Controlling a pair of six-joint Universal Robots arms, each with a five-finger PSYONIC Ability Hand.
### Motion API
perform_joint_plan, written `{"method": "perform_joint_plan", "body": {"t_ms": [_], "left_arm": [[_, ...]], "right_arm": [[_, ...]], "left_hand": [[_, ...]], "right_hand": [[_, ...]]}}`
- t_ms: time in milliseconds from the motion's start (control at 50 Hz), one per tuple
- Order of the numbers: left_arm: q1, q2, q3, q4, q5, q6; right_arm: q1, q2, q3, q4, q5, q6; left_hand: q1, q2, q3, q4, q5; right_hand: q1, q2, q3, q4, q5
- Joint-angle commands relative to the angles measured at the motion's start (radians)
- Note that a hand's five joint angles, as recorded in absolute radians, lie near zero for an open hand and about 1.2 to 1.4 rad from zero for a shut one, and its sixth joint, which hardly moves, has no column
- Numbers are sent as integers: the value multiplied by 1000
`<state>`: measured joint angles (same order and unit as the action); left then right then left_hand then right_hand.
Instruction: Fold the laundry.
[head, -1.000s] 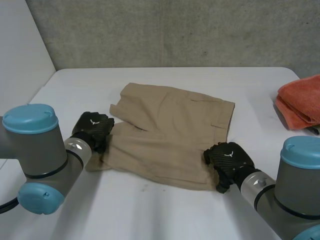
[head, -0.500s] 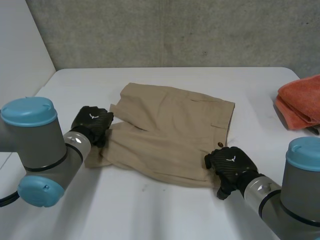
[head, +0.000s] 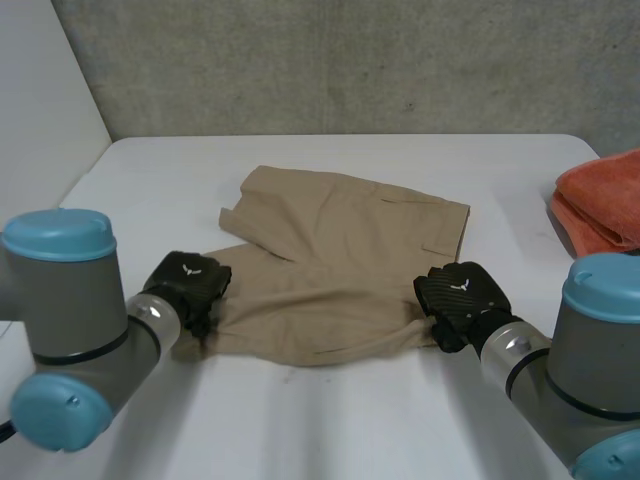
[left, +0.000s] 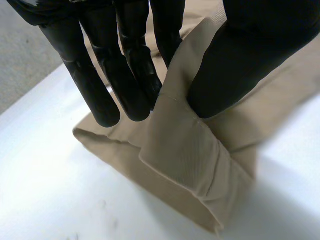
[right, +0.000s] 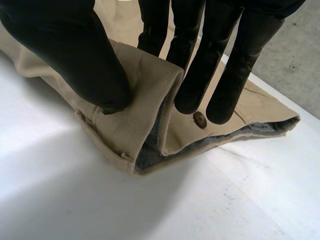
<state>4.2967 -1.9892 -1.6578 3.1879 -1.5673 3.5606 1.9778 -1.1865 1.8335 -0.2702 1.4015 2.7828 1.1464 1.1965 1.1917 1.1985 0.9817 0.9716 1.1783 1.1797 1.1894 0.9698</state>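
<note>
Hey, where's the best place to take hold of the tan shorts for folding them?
Probably at its two near corners, coming from the near side: the shorts lie flat, and the left robot hand and right robot hand each pinch a corner there.

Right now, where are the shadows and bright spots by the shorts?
Head view: a thin dark shadow runs under the shorts along their near edge. Right wrist view: the table glows bright beside the pinched fold; inside the fold it's dark.

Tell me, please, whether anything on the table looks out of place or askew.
Nothing is spilled or damaged. The tan shorts lie slightly slanted on the table, their near edge bunched and raised where the left hand and the right hand each pinch a near corner.
</note>
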Motion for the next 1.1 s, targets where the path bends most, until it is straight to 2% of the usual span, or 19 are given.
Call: {"method": "perform_joint_plan", "body": {"t_ms": [20,100,160,240,360,400,440,540,580,640,660,800,900,1080,1100], "left_arm": [[-5,226,-157,-186,3,27],[-37,337,-262,-325,6,116],[-72,375,-316,-382,10,136],[-135,432,-376,-430,18,138],[-134,441,-341,-385,12,147],[-130,432,-303,-337,12,147],[-132,403,-248,-232,12,149],[-137,247,-117,5,3,153],[-137,154,-26,100,0,159],[-137,49,77,158,-2,168],[-137,-44,178,182,-3,175],[-133,-328,515,199,-37,182],[-133,-521,760,242,-43,233],[-132,-698,967,362,-40,259],[-132,-710,978,378,-40,259]], "right_arm": [[-11,-145,-7,342,-19,-224],[-17,-171,1,552,-22,-356],[-37,-223,23,694,-29,-423],[-77,-307,41,781,-50,-468],[-131,-321,0,770,-171,-463],[-148,-311,-26,737,-205,-441],[-151,-288,-43,689,-211,-408],[-149,-182,-115,519,-176,-301],[-148,-130,-152,455,-129,-273],[-146,-79,-204,405,-61,-258],[-148,-50,-235,373,-23,-258],[-126,99,-374,229,91,-258],[-94,218,-490,189,134,-258],[-53,393,-658,82,206,-270],[-53,399,-666,72,212,-270]], "left_hand": [[250,200,205,198,240],[250,200,205,198,240],[250,200,205,198,240],[250,200,205,198,240],[250,200,205,198,240],[250,200,205,198,240],[250,200,205,198,240],[250,200,205,198,240],[250,200,205,198,240],[250,200,205,198,240],[250,200,205,198,240],[250,200,205,198,240],[250,200,205,198,240],[250,200,205,198,240],[250,200,205,198,240]], "right_hand": [[425,218,217,207,252],[425,218,217,207,252],[425,218,217,207,252],[425,218,217,207,252],[425,218,217,207,252],[425,218,217,207,252],[425,218,217,207,252],[425,218,217,207,252],[425,218,217,207,252],[425,218,217,207,252],[425,218,217,207,252],[425,218,217,207,252],[425,218,217,207,252],[425,218,217,207,252],[330,123,122,112,157]]}}
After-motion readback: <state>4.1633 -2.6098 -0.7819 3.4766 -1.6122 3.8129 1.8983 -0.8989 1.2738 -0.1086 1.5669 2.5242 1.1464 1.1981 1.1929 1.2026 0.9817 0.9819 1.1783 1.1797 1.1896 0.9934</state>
